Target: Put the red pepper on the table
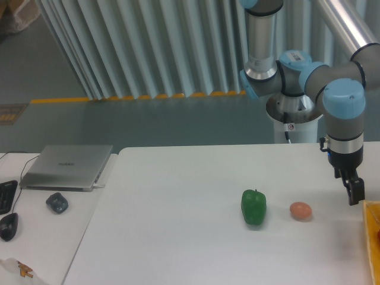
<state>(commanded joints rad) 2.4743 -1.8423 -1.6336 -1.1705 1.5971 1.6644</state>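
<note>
Gripper point(354, 195): state indiscernible, holds nothing visible, above table point(178, 225) (right edge). Red pepper: unseen; presumably right, beyond yellow tray point(374, 237).

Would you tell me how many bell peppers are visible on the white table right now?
1: a green pepper stands right of the table's centre. No red pepper shows; one may sit in the cut-off yellow tray.
</note>
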